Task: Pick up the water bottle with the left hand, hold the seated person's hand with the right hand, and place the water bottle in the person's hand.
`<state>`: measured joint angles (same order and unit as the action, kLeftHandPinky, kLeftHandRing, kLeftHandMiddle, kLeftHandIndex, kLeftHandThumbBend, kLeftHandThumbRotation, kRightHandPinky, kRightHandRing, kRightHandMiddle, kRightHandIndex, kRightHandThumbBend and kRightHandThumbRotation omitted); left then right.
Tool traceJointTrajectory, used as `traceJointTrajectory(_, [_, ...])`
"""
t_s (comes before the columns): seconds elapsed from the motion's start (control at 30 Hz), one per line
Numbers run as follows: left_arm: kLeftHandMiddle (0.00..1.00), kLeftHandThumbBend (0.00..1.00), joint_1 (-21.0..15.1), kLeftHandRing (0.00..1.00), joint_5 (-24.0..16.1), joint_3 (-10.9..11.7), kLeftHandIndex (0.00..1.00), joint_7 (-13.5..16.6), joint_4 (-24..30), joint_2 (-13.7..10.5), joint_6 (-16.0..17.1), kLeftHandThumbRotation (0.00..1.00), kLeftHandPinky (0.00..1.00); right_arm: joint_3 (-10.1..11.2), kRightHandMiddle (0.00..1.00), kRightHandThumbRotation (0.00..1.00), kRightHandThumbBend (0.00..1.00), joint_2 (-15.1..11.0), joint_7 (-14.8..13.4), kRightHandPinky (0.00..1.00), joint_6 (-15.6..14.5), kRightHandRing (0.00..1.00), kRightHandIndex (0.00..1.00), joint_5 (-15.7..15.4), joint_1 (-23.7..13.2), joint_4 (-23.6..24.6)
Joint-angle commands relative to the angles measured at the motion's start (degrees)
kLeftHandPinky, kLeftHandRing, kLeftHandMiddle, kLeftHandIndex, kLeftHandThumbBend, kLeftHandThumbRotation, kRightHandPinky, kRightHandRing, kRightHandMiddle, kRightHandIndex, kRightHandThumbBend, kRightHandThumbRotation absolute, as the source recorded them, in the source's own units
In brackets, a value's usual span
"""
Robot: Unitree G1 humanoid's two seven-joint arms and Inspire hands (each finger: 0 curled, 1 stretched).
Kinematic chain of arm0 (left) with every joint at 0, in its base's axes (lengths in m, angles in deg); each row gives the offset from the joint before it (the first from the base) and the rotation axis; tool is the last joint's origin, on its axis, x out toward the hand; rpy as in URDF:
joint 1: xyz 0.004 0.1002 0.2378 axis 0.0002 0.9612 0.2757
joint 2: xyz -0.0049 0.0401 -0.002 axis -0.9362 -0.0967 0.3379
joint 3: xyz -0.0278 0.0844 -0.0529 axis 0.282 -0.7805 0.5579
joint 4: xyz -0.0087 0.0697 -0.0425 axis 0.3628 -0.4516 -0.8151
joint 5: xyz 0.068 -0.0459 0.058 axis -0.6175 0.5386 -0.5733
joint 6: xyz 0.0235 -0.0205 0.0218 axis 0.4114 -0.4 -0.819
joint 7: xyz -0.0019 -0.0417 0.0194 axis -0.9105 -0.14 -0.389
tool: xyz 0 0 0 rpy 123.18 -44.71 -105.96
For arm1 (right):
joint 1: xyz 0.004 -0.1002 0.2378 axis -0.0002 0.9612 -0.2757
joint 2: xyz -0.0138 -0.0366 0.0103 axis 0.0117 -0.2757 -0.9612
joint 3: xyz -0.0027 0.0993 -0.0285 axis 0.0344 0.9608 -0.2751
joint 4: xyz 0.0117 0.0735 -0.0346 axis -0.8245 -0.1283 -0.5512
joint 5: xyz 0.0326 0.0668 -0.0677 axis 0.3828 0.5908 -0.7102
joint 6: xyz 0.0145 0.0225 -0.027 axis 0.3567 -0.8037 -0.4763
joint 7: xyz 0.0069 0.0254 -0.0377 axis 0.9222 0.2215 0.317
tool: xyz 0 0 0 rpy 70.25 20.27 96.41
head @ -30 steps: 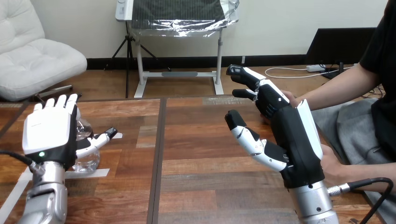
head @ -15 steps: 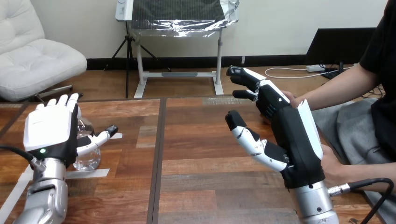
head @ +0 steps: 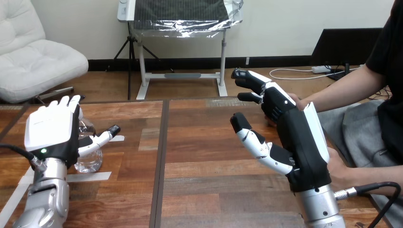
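The left robot hand [head: 50, 130] stands upright near the desk's left edge, white back toward the camera, its fingers [head: 64, 105] straight and side by side and its thumb [head: 97, 141] stretched out to the right: it is spread open and grips nothing. The water bottle [head: 90, 159], clear plastic, stands on the desk [head: 204, 190] directly behind this robot hand, with only its right side in sight past the palm. The thumb crosses in front of the bottle's upper part; whether they touch cannot be told. White tape strips [head: 92, 175] lie flat on the wood at the bottle's foot and run off toward the lower left corner.

Right of the bottle a dark seam [head: 160, 161] runs from the far edge to the near edge, splitting the brown planked top into two boards. From the seam to the right arm lies a broad stretch of open wood, reaching to the desk's far edge.

The right robot hand [head: 299, 142] is raised over the desk's right part, edge-on, its fingers [head: 266, 92] bent over toward the left and its thumb [head: 254, 142] angled out to the left, so it too is open. The person's hand [head: 297, 99] shows just behind those fingers, at the end of a forearm coming in from the right; no finger curls round it, and contact cannot be judged. The person's other hand [head: 340, 168] sits lower, beside the robot's wrist at the desk's right edge
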<state>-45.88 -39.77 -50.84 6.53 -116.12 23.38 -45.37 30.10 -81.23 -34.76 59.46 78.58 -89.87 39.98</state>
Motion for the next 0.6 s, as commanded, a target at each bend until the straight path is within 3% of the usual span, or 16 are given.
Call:
traceJointTrajectory(0.0, [0.93,0.71,-1.53,0.92,0.65,-1.36,0.91,-2.42,-1.89,0.4,-0.24,0.94,0.9,0.58,0.85,0.33,0.44,-0.63,0.04,0.75,1.23,0.84,0.78,0.67,-4.09,-0.05])
traceJointTrajectory(0.57, [0.93,0.71,-0.39,0.92,2.24,-1.22,0.92,-2.79,-0.66,0.73,0.19,0.96,0.89,0.48,0.84,0.33,0.43,-0.88,0.25,0.74,1.55,0.83,0.77,0.82,-4.33,-0.38])
